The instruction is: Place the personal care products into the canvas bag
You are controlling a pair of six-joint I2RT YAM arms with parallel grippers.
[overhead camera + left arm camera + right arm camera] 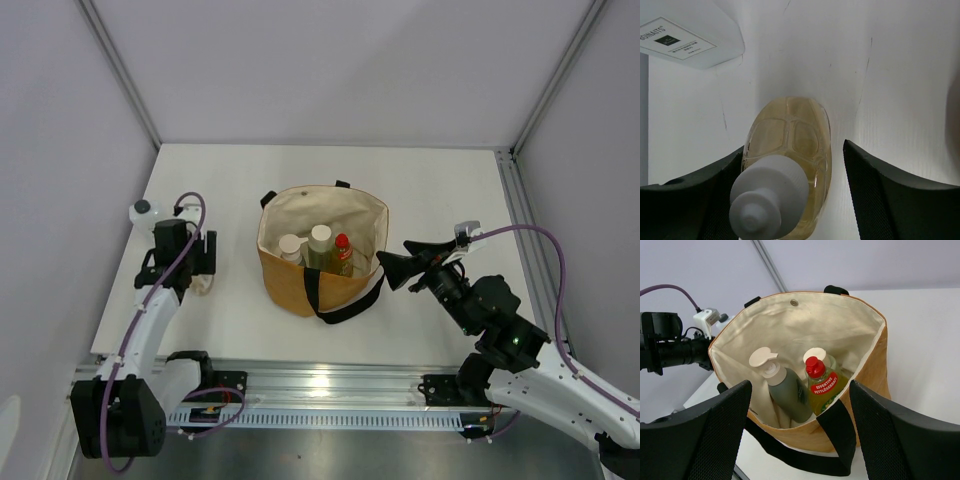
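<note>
Bottle (785,130) trouble is your likeliest failure. The amber one with the white cap stands upright on the counter (420,190), well left of the bag (290,285), between the fingers of your left claw (795,150). That claw is released, not clenched. One finger (710,190) looks to touch the bottle; the other (890,195) stands apart. Close from there and the round, smooth body may tip or squirt out sideways. A white labelled thing (685,42) lies near, and a skidding bottle could hit it. At the bag, the soft rim or the black handles (350,303) could snag the load, and the three bottles (320,237) standing inside could be knocked. Your right claw (388,270) hangs released and empty just beside the bag, so the arms might clash there. The counter is plain white, the walls pale grey, with a metal rail (330,385) along the near edge.
</note>
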